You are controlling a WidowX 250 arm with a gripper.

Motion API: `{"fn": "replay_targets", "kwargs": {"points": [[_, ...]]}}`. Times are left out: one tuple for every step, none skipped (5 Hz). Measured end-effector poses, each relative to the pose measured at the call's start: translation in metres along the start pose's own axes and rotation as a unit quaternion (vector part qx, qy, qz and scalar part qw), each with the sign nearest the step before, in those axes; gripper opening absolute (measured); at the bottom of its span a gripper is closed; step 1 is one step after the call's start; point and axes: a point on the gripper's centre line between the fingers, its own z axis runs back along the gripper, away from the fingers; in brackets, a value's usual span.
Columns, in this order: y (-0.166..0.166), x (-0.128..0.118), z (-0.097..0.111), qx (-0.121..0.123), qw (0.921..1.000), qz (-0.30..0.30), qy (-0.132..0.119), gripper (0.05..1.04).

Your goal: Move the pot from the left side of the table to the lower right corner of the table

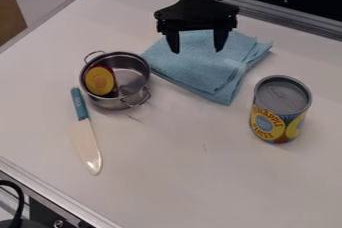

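The gripper (197, 47) hangs at the top middle of the view, over the upper part of a folded blue cloth. Its two fingers stand wide apart with nothing between them. A small steel pot (130, 72) with two loop handles is on the left side of the table (180, 177), lower and to the left of the gripper and apart from it. Inside the pot, toward its left wall, lies a yellow and red round object (100, 80).
The blue cloth (200, 67) lies just right of the pot. A knife (85, 139) with a blue handle lies below and left of the pot. A short can (279, 109) stands at the right. Metal rails edge the table's top and lower left.
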Motion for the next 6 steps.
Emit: {"fn": "replay_targets", "kwargs": {"points": [[0.003,-0.009,-0.011,0.011,0.9997,-0.001,0.020,0.999],[0.019,-0.011,-0.011,0.026,0.9982,0.023,0.049,0.999],[0.040,-0.007,-0.009,0.027,0.9958,0.042,0.077,0.999],[0.054,-0.001,-0.004,0.027,0.9961,0.044,0.072,0.999],[0.057,-0.005,-0.006,0.033,0.9959,0.044,0.072,0.999],[0.056,-0.004,-0.010,0.032,0.9961,0.051,0.065,0.999]]}}
